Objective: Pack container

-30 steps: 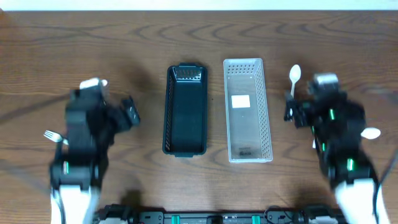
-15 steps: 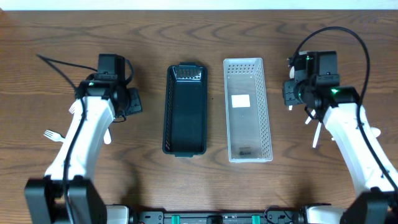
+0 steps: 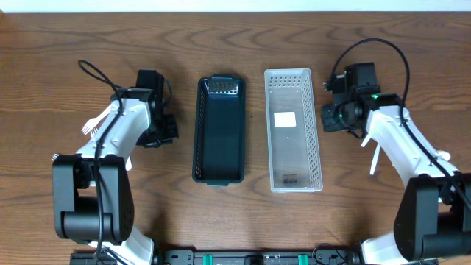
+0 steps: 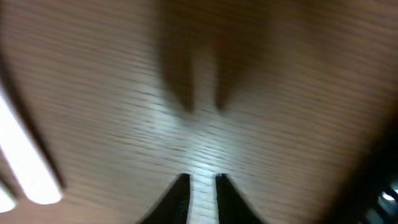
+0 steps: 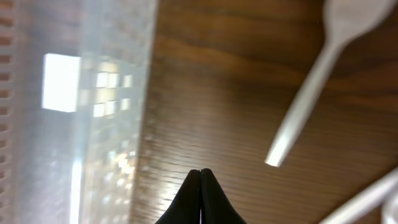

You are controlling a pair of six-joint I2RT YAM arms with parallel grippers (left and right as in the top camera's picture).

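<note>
Two long containers stand side by side mid-table: a black basket (image 3: 218,129) and a clear white basket (image 3: 293,129) with a label on its floor. My left gripper (image 3: 163,131) hovers over bare wood just left of the black basket. Its fingers (image 4: 203,179) are almost together, with a thin strip of table between them and nothing held. My right gripper (image 3: 329,119) sits just right of the white basket (image 5: 81,112), its tips (image 5: 200,171) pressed shut and empty. A white spoon handle (image 5: 305,118) lies to its right.
White plastic cutlery lies on both sides. A fork (image 3: 93,125) and a second fork (image 3: 57,157) are at the left. Two spoons are at the right. A blurred white utensil (image 4: 25,162) shows left of my left fingers.
Both arms have swung inward toward the baskets from the table's outer sides. Both grippers have gone from open to closed, with nothing taken hold of.
</note>
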